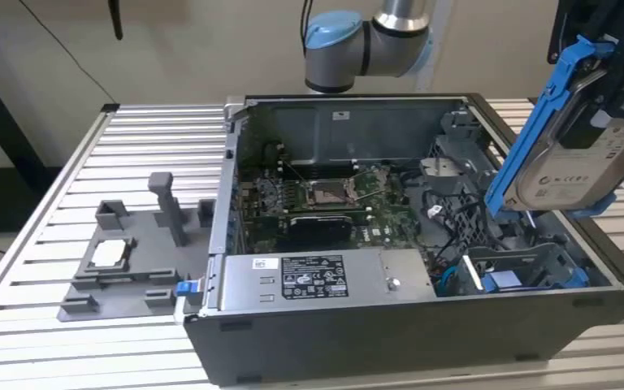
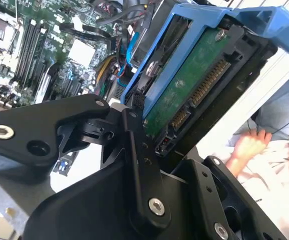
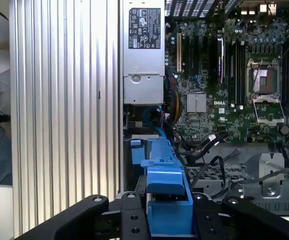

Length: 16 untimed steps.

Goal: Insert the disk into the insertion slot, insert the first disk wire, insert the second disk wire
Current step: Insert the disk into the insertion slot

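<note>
So the gripper (image 3: 167, 216) has its fingers (image 3: 132, 220) clamped on the disk (image 1: 574, 166). There's one black finger on each side of the blue carrier (image 3: 167, 200) the drive sits in, and you can see that in both wrist views. The disk hangs in the air over the open computer case (image 1: 399, 341), above the case's side on the exterior view's right. It's tilted, with its lower end dipping toward the inside of the case. In the second wrist view the disk's green circuit board (image 2: 187, 87) faces the camera, connector pins showing.

The insertion slot (image 1: 535, 262) is inside the case, in the near corner on the exterior view's right, just beside the silver power supply (image 1: 323, 280). It's dark grey metal with blue tabs. The disk is not in it yet — it's well above the slot and not touching it.

A tangle of black cables (image 1: 458, 215) lies in the case between the slot and the motherboard (image 1: 323, 199), which covers the case floor farther back. The case rests on a slatted metal table (image 1: 52, 203). A grey fixture (image 1: 127, 268) sits on the table just outside the case, on the exterior view's left. A person's hand (image 2: 249, 142) shows blurred outside the case in the second wrist view.
</note>
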Motion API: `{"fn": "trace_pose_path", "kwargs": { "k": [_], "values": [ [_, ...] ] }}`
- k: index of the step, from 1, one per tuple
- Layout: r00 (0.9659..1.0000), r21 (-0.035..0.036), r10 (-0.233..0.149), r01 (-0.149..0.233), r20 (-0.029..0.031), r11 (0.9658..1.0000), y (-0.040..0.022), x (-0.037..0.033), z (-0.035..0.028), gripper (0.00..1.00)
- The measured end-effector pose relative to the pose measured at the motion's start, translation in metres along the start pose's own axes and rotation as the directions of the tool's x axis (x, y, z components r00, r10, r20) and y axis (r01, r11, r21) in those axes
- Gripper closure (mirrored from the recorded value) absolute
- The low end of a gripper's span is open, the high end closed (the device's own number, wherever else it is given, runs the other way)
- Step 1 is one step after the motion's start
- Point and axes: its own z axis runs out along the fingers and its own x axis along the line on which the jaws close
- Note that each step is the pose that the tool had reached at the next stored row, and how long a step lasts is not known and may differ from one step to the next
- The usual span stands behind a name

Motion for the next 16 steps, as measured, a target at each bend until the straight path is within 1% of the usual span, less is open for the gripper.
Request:
{"fn": "trace_pose_path", "kwargs": {
  "k": [3,7,11,16],
  "values": [
    [1.0000,0.0000,0.000,0.000,-0.0003,1.0000,-0.0001,0.0000,0.0022,0.67],
    [1.0000,0.0000,-0.003,0.003,-0.0004,1.0000,-0.0011,0.0000,0.0092,0.67],
    [0.9999,0.0000,-0.014,0.014,-0.0011,0.9999,-0.0023,-0.0001,0.0157,0.67],
    [0.9996,0.0001,-0.029,0.029,-0.0016,0.9996,-0.0031,-0.0001,0.0216,0.67]
  ]
}}
